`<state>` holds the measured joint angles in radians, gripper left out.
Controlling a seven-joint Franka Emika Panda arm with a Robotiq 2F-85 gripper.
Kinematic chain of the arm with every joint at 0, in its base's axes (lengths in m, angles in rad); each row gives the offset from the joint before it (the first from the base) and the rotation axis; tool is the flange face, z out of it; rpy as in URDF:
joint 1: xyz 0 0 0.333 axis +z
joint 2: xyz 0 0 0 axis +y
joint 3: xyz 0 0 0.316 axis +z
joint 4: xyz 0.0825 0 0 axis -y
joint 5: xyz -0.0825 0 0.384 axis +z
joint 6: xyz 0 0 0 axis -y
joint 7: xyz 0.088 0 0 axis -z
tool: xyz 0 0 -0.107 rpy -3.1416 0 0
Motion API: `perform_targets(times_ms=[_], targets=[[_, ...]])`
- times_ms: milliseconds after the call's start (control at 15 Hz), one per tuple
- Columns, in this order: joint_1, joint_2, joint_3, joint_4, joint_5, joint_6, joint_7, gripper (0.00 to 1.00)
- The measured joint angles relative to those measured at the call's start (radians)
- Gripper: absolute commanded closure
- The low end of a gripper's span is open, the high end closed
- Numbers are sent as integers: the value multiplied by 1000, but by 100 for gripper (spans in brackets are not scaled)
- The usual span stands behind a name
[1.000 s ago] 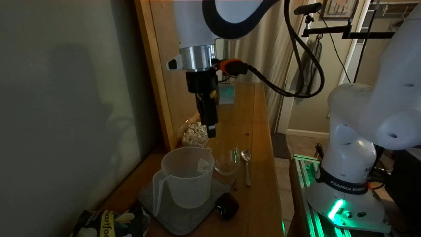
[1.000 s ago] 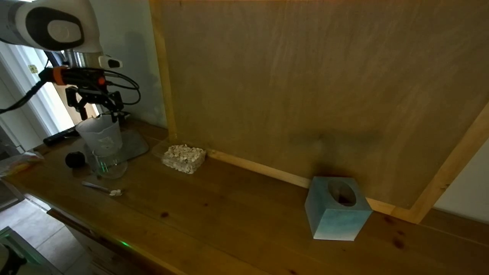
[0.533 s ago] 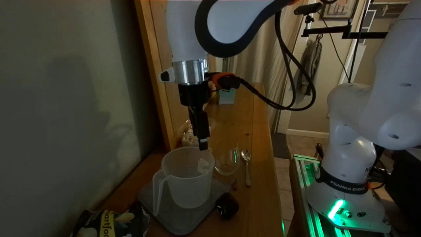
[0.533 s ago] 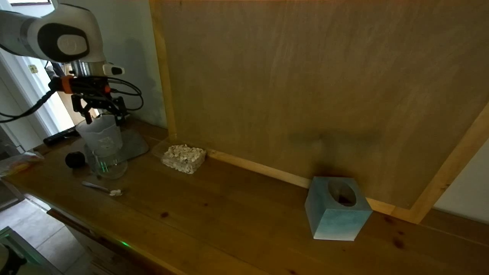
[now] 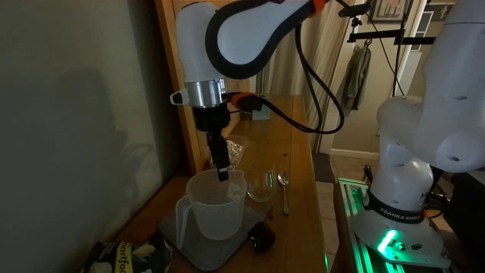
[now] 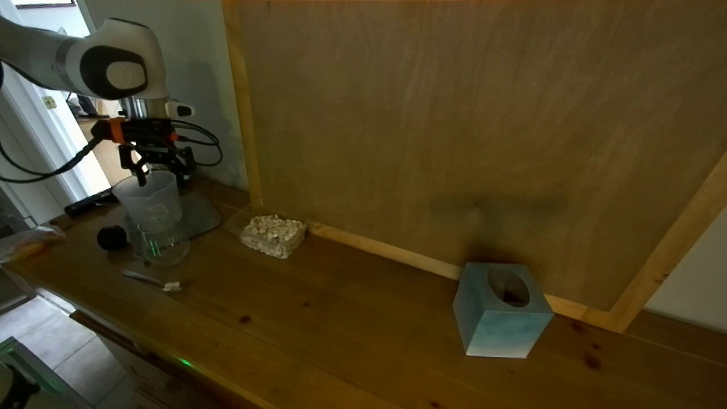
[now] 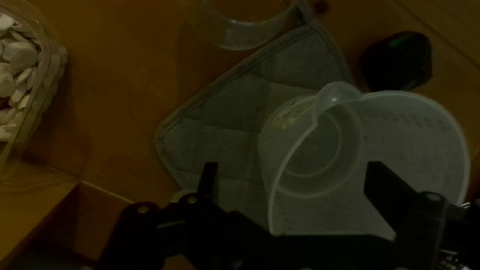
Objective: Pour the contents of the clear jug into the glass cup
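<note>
The clear jug (image 5: pixel 219 222) is a large whitish vessel, upright on a grey quilted mat, in both exterior views (image 6: pixel 152 207). Its handle points away from the glass cup. In the wrist view its wide mouth (image 7: pixel 408 138) is open below me; I cannot make out contents. The glass cup (image 5: pixel 261 186) stands beside the jug's spout, also in an exterior view (image 6: pixel 164 250) and partly cut off in the wrist view (image 7: pixel 240 35). My gripper (image 7: pixel 292 165) is open and empty above the jug's rim. One finger is over the mat, the other over the mouth. Contact is not visible.
A container of pale flakes (image 6: pixel 274 234) stands by the wooden panel (image 6: pixel 431 125). A spoon (image 5: pixel 284 193) and a dark object (image 5: pixel 261 237) lie near the cup. The grey mat (image 5: pixel 204 254) is under the jug. A snack bag (image 5: pixel 129 258) and tissue box (image 6: pixel 502 312) are farther off.
My gripper has moved down and across toward the jug and is now above its rim. The jug and glass cup have not moved. The fingers stay apart.
</note>
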<state>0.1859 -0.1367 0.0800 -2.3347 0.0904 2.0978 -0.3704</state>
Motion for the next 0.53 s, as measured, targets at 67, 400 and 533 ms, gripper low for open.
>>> perform_targets(times_ms=[67,400,533], targets=[[0,15,2,14,0,0,-3,0],[-1,69,7,69,0,0,-11,0],[-1,82,8,80,0,0,-14,0]])
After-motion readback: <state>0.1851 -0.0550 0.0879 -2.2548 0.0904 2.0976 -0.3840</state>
